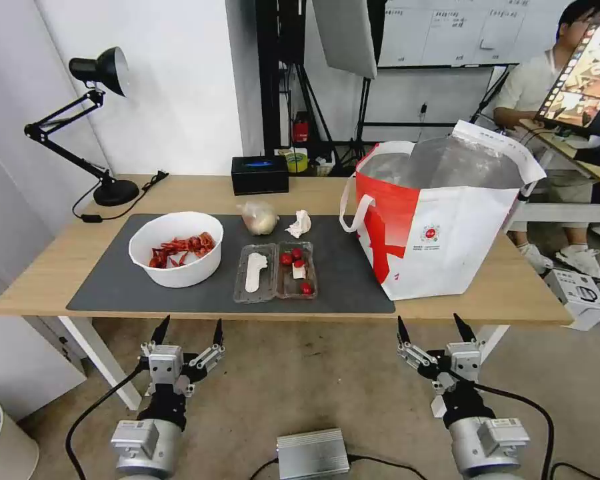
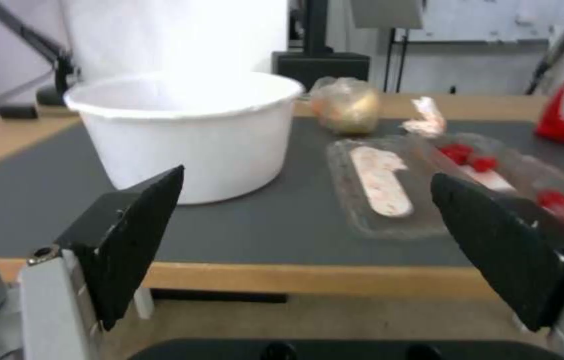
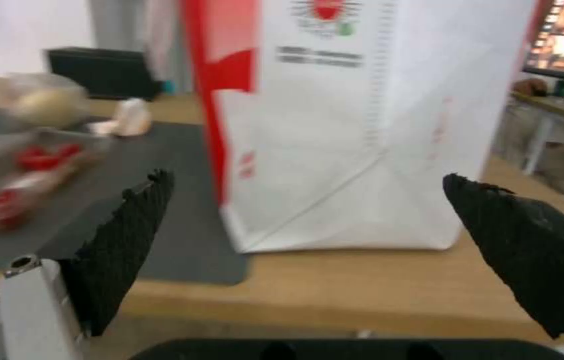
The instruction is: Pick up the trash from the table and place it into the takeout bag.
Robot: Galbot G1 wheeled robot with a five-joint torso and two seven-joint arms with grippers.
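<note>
Interior of the large white takeout bag with red panels (image 1: 440,233): hidden behind its raised silver foil lining. Right wrist view: clear plastic hinged tray with red tomatoes (image 3: 22,170) blurred (left part cut off). Bag top also cut off there.

Head cam looks down at table (image 1: 180,193) from front. Wrist cams sit low at near edge, facing across; both share tomato tray (image 2: 495,170).

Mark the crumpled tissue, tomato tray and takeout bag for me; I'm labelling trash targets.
crumpled tissue (image 1: 299,224), head view, middle of the wad.
tomato tray (image 1: 297,270), head view, compartment holding tomatoes.
takeout bag (image 1: 460,240), head view, white front panel.
</note>
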